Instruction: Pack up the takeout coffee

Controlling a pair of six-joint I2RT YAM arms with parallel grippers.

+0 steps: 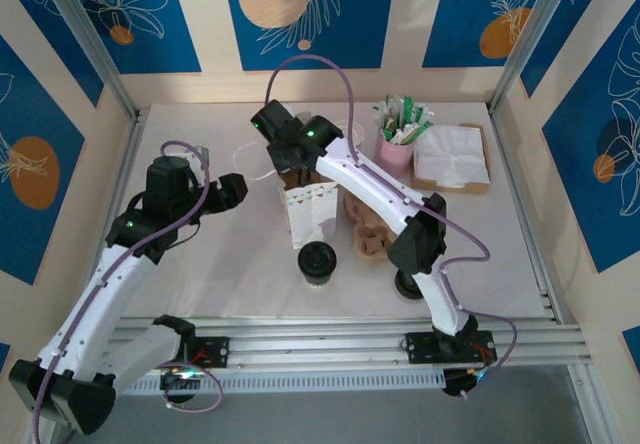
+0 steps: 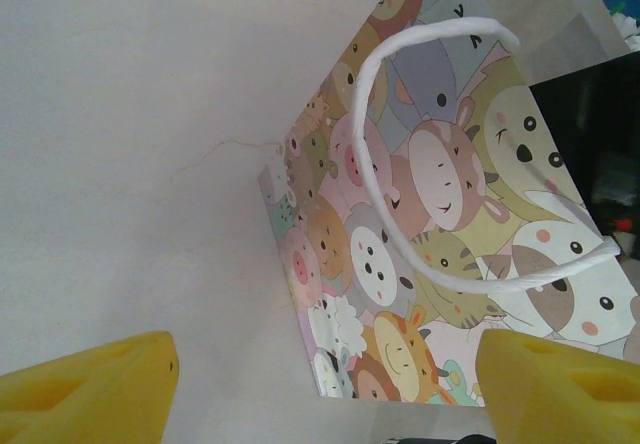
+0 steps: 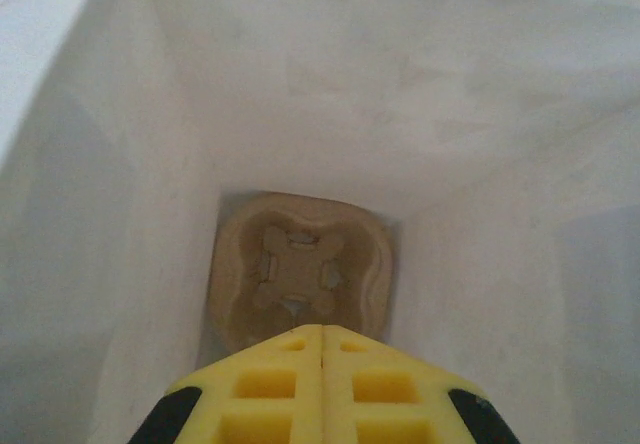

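Paper bag [image 1: 305,214] upright mid-counter [image 1: 220,264], with a pulp cup tray [image 3: 295,279] flat on its bottom, apparently to seat the drinks. The right fingers [image 3: 322,364], pressed together and empty, hang inside the bag's mouth. The left fingers [image 1: 233,191], spread wide and holding nothing, face its printed side near the handle [image 2: 400,164], probably ready to steady it. The takeout coffee [image 1: 318,262] stands on the counter just in front of the bag, not yet packed.

Coffee cup [image 1: 318,263] before bag [image 1: 303,214]; carrier [image 3: 298,274] in bag bottom; napkins [image 1: 452,157] behind right.
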